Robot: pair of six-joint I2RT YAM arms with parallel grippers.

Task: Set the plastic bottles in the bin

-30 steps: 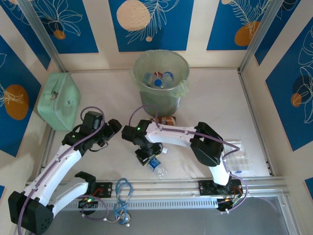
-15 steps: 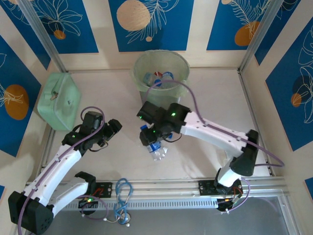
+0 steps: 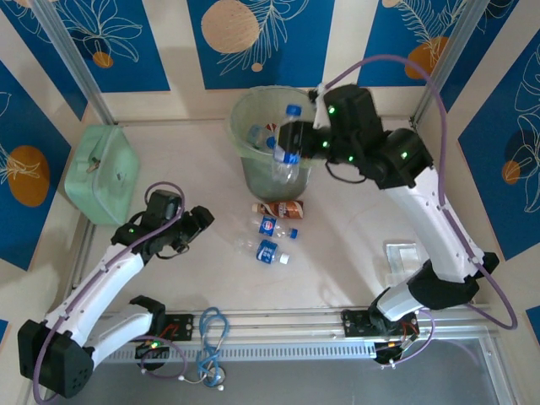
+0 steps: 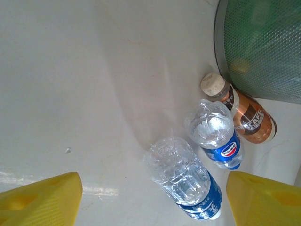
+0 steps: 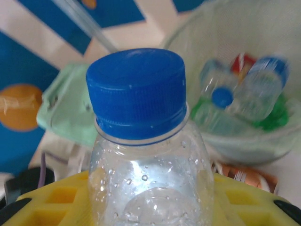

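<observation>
The left tool [image 3: 201, 221] sits over the left-middle of the desk. Its yellow fingers [image 4: 42, 200] are spread wide with nothing between them. Just beyond it, three bottles lie on their sides close together: a first clear bottle [image 4: 186, 176], a second clear bottle [image 4: 216, 134], both blue-labelled, and a brown-labelled bottle [image 4: 247, 117] just beside the base of the bin [image 3: 245, 110]. Farther back, the right tool [image 3: 302, 145] is clamped on an upright blue-capped bottle [image 5: 146, 141], held above the bin's right side. Several more bottles [image 5: 244, 94] lie inside the bin.
</observation>
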